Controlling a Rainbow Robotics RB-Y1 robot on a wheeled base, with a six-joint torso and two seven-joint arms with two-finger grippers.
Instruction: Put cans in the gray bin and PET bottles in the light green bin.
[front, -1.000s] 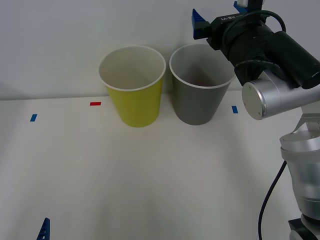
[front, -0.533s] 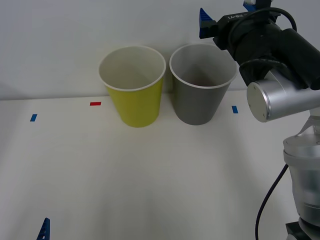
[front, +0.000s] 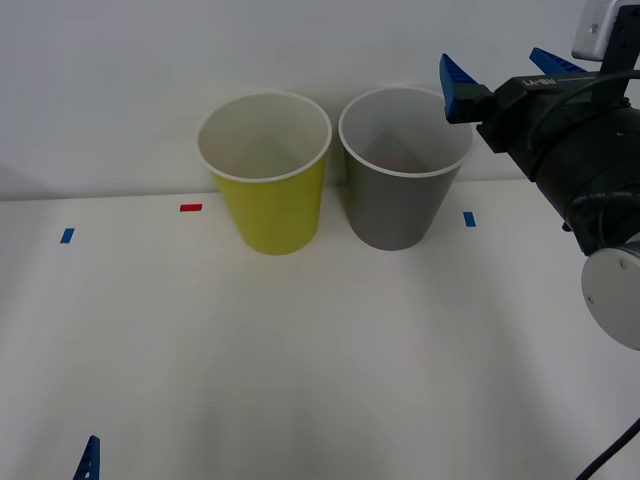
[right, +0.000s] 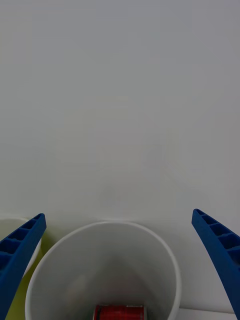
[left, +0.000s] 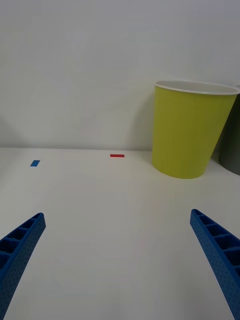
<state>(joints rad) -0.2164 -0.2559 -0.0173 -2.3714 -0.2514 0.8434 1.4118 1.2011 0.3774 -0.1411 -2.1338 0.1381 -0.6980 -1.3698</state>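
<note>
The small red metallic can (right: 119, 312) lies at the bottom of the tall tapered gray bin (front: 400, 205). The right gripper (front: 505, 78), fingers spread (empty), sits at its two o'clock; it should retreat high, clear of the rim.

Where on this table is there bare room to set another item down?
The wide white table in front of the light green bin and gray bin is bare. It is crowded at the back, where both bins nearly touch and the open right claw hovers.
</note>
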